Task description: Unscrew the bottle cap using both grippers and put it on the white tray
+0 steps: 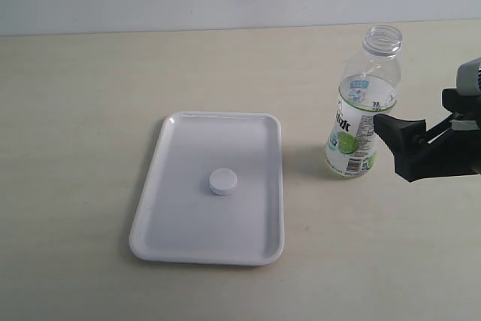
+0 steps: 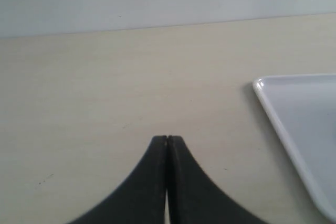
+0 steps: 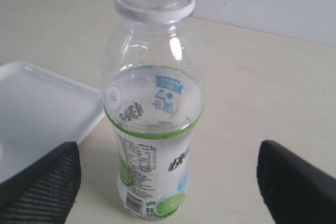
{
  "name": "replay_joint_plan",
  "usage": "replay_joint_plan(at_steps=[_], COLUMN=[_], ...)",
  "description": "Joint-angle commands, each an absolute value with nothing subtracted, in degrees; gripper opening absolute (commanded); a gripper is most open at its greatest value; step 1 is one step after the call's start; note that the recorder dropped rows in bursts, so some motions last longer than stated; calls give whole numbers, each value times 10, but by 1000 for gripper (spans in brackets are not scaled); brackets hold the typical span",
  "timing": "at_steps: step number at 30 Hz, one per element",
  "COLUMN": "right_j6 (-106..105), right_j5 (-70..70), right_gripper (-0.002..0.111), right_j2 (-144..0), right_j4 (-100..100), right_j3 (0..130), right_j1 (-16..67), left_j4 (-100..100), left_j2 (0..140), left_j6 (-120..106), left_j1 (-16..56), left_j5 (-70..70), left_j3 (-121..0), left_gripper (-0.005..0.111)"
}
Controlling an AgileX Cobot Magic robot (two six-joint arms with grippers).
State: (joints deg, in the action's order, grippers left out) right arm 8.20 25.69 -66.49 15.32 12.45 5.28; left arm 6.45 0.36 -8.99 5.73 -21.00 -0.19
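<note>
Pulling the right gripper [image 1: 396,148] straight back keeps its spread jaws clear of the bottle [image 1: 362,103] just ahead; the cap [image 1: 223,181] lies on the tray [image 1: 180,231] beyond it. The left gripper [image 2: 167,139] is pressed together, empty.

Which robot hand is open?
The right hand, the one by the bottle: its fingers stand wide apart. The left hand has its fingers pressed tight together.

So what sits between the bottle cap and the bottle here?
Between the bottle cap and the bottle: only the white tray rim and a bare strip of table, per the exterior view.
</note>
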Motion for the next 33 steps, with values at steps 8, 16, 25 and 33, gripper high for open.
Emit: replay_joint_plan(at_steps=[8, 16, 25, 33], right_j6=[81, 82, 82, 83], right_j5=[259, 259, 259, 251], right_gripper=[86, 86, 86, 86], right_j2=[-660, -660, -660, -647], right_j4=[151, 152, 152, 150], right_j3=[124, 124, 124, 124], right_j1=[54, 54, 54, 54], left_j4=[71, 71, 71, 71], left_j2=[0, 0, 0, 0], left_j6=[-87, -87, -88, -88], left_j1=[57, 57, 57, 57], left_j5=[-206, -206, -206, -206], left_j3=[0, 0, 0, 0], left_gripper=[0, 0, 0, 0])
